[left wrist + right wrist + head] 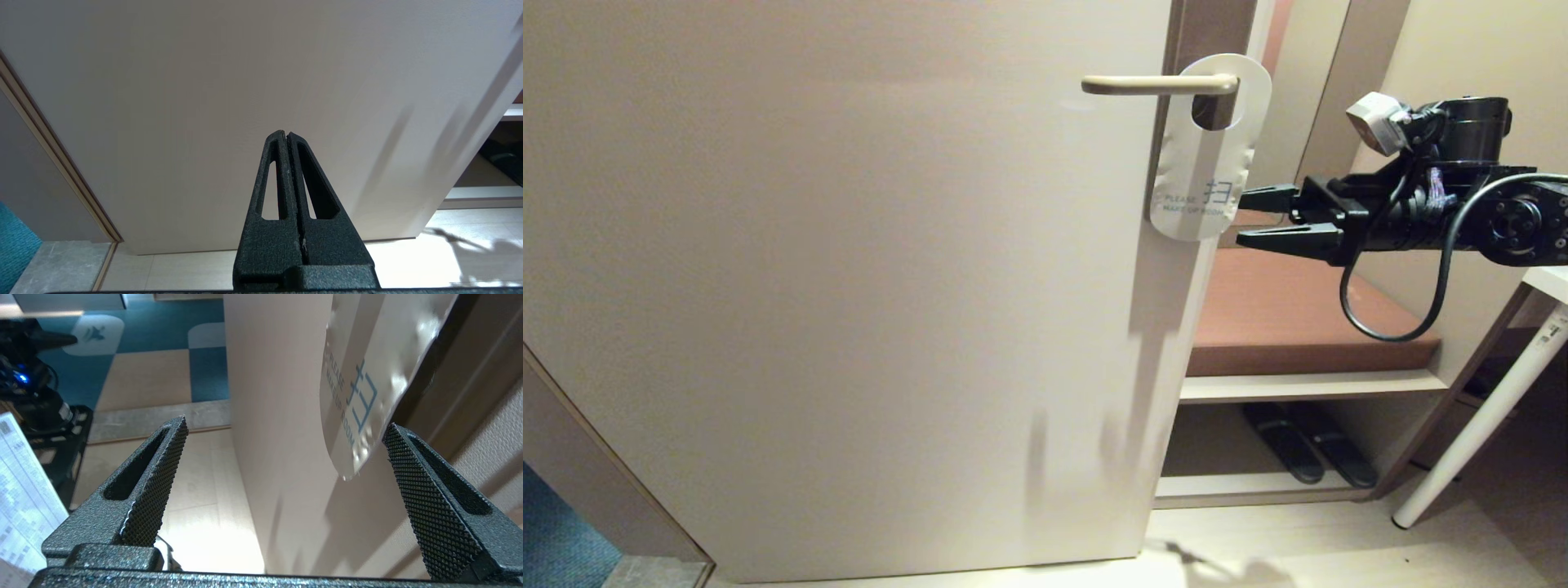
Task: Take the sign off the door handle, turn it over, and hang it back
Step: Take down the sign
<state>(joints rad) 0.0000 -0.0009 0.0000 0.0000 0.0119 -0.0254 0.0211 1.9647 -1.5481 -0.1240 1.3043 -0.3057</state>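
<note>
Level and spread wide, right hand [1243, 217] reaches sideways just beside the sign's [1205, 159] lower end; left hand [286, 134] pressed closed

Beige door [849, 286], brown-cushioned bench [1290, 318], pale floor [1339, 547], white table leg [1478, 425]

Lighting: warm, even indoor light; my views are sharp. Shadows: soft streaks on the door [849, 286], low near its edge. Glare: bright patch on the floor [1339, 547] below; shiny spots on the sign [380, 375]. Focus: my right gripper's fingers [155, 477] crisp close up.
</note>
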